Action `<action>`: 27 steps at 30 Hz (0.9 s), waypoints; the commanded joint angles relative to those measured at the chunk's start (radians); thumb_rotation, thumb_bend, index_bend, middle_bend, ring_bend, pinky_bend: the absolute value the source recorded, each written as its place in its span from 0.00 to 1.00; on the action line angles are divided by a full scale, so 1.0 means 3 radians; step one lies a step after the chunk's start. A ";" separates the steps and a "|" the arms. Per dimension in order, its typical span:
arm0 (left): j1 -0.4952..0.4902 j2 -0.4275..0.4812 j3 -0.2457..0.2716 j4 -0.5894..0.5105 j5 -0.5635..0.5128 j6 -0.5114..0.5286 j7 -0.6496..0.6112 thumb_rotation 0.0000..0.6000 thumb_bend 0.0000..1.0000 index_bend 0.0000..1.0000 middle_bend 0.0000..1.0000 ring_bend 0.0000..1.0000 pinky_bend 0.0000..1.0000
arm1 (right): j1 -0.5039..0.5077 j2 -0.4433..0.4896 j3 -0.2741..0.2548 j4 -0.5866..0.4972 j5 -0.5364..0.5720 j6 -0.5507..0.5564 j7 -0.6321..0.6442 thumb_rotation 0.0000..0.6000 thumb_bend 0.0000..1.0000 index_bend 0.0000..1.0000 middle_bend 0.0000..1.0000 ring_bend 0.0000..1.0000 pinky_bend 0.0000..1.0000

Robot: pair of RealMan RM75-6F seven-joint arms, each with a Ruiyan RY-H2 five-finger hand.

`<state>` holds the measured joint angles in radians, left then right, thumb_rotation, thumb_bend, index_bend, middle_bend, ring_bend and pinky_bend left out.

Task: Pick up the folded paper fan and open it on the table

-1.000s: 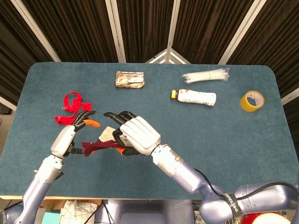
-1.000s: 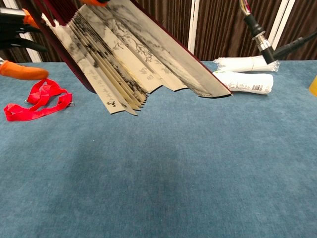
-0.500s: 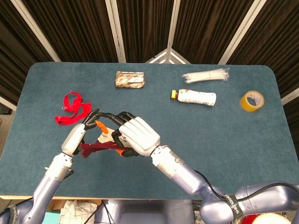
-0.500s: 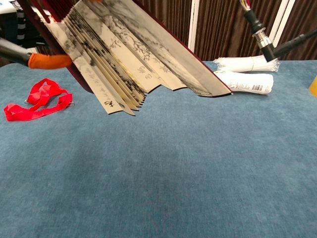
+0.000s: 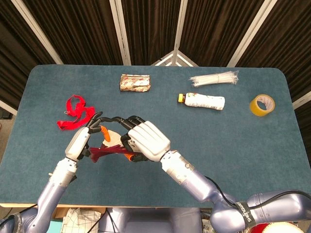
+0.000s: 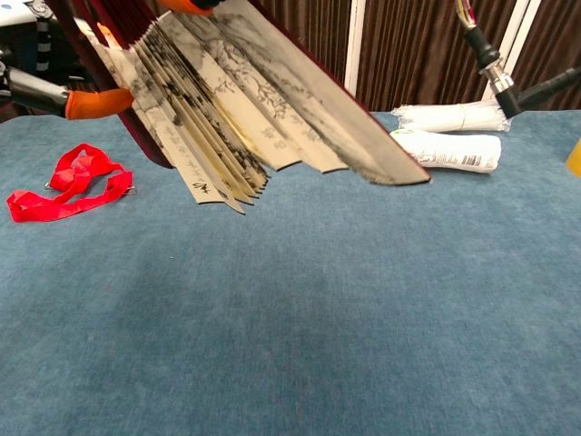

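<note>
Over table's 8 o'clock area: fan (image 6: pixel 236 100) held aloft, partly spread (pleats fanned in chest view). Right hand (image 5: pixel 146 141) curled around red guard. Left hand (image 5: pixel 82 143) at fan's 9 o'clock, orange-tipped fingers (image 6: pixel 95 102) on pleats; grip unclear. Red strap (image 5: pixel 73 112) at 10 o'clock.

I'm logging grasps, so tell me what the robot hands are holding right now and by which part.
Both hold the paper fan, partly spread above the table. The right robot hand grips its dark red ribs; the left robot hand grips the other end.
</note>
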<state>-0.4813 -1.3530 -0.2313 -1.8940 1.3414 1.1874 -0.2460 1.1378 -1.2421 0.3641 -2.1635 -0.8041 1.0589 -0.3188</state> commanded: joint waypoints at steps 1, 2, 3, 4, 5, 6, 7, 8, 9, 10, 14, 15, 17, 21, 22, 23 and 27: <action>-0.0010 -0.0017 -0.0009 0.0003 -0.0021 0.0001 0.0017 1.00 0.50 0.67 0.24 0.00 0.16 | -0.0010 0.0020 -0.0005 0.0000 -0.0004 -0.0011 0.0003 1.00 0.54 0.79 0.14 0.22 0.17; -0.0010 -0.0019 -0.0012 0.0002 -0.0023 0.0010 0.0025 1.00 0.51 0.68 0.24 0.00 0.16 | -0.0014 0.0027 -0.0008 0.0002 -0.0003 -0.0016 0.0004 1.00 0.54 0.79 0.14 0.22 0.17; -0.0008 -0.0022 -0.0014 0.0003 -0.0023 0.0022 0.0035 1.00 0.51 0.68 0.24 0.00 0.16 | -0.0020 0.0035 -0.0011 0.0004 -0.0004 -0.0019 0.0008 1.00 0.54 0.79 0.14 0.22 0.17; -0.0004 -0.0023 -0.0016 0.0001 -0.0023 0.0038 0.0046 1.00 0.52 0.69 0.25 0.00 0.16 | -0.0026 0.0042 -0.0014 0.0006 -0.0005 -0.0019 0.0010 1.00 0.54 0.79 0.14 0.22 0.17; 0.0004 -0.0021 -0.0021 -0.0007 -0.0024 0.0063 0.0060 1.00 0.52 0.70 0.25 0.00 0.16 | -0.0038 0.0052 -0.0024 0.0010 -0.0008 -0.0024 0.0016 1.00 0.54 0.79 0.14 0.22 0.17; 0.0008 -0.0016 -0.0023 -0.0012 -0.0023 0.0077 0.0070 1.00 0.52 0.70 0.25 0.00 0.16 | -0.0047 0.0060 -0.0032 0.0010 -0.0014 -0.0028 0.0021 1.00 0.54 0.80 0.14 0.22 0.17; 0.0013 -0.0010 -0.0024 -0.0016 -0.0026 0.0087 0.0079 1.00 0.52 0.70 0.25 0.00 0.16 | -0.0056 0.0067 -0.0040 0.0011 -0.0020 -0.0032 0.0025 1.00 0.54 0.80 0.14 0.22 0.17; 0.0018 -0.0002 -0.0025 -0.0022 -0.0032 0.0097 0.0089 1.00 0.52 0.70 0.25 0.00 0.16 | -0.0065 0.0076 -0.0050 0.0014 -0.0026 -0.0037 0.0028 1.00 0.54 0.80 0.14 0.22 0.17; 0.0023 0.0006 -0.0025 -0.0030 -0.0039 0.0103 0.0100 1.00 0.52 0.70 0.25 0.00 0.16 | -0.0075 0.0086 -0.0059 0.0019 -0.0033 -0.0041 0.0030 1.00 0.54 0.80 0.14 0.22 0.17; 0.0026 0.0019 -0.0023 -0.0039 -0.0044 0.0105 0.0113 1.00 0.52 0.69 0.25 0.00 0.16 | -0.0087 0.0096 -0.0070 0.0026 -0.0037 -0.0043 0.0033 1.00 0.54 0.80 0.14 0.22 0.17; 0.0027 0.0079 -0.0016 -0.0074 -0.0053 0.0091 0.0154 1.00 0.52 0.69 0.25 0.00 0.16 | -0.0141 0.0154 -0.0124 0.0050 -0.0089 -0.0063 0.0036 1.00 0.54 0.80 0.14 0.22 0.17; 0.0026 0.0092 -0.0013 -0.0078 -0.0053 0.0086 0.0168 1.00 0.52 0.69 0.25 0.00 0.16 | -0.0152 0.0170 -0.0138 0.0061 -0.0102 -0.0072 0.0035 1.00 0.54 0.80 0.14 0.22 0.17; 0.0022 0.0121 -0.0012 -0.0087 -0.0056 0.0075 0.0190 1.00 0.52 0.68 0.25 0.00 0.16 | -0.0187 0.0212 -0.0160 0.0086 -0.0127 -0.0083 0.0052 1.00 0.54 0.80 0.14 0.22 0.17; 0.0014 0.0174 -0.0029 -0.0106 -0.0069 0.0071 0.0226 1.00 0.52 0.68 0.25 0.00 0.16 | -0.0263 0.0310 -0.0219 0.0165 -0.0197 -0.0137 0.0093 1.00 0.54 0.81 0.14 0.22 0.17; 0.0013 0.0186 -0.0033 -0.0112 -0.0066 0.0075 0.0237 1.00 0.52 0.68 0.25 0.00 0.16 | -0.0278 0.0339 -0.0241 0.0195 -0.0227 -0.0146 0.0079 1.00 0.54 0.81 0.14 0.22 0.17; 0.0012 0.0200 -0.0036 -0.0120 -0.0063 0.0077 0.0250 1.00 0.52 0.68 0.25 0.00 0.16 | -0.0293 0.0365 -0.0258 0.0218 -0.0258 -0.0156 0.0073 1.00 0.54 0.81 0.14 0.22 0.17; 0.0003 0.0249 -0.0041 -0.0152 -0.0041 0.0089 0.0340 1.00 0.52 0.68 0.25 0.00 0.16 | -0.0355 0.0459 -0.0317 0.0296 -0.0338 -0.0195 0.0076 1.00 0.54 0.81 0.14 0.22 0.17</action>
<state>-0.4791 -1.2833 -0.2428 -1.9357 1.3265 1.2125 -0.1523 1.0373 -1.1115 0.2754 -2.0817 -0.8988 1.0056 -0.2955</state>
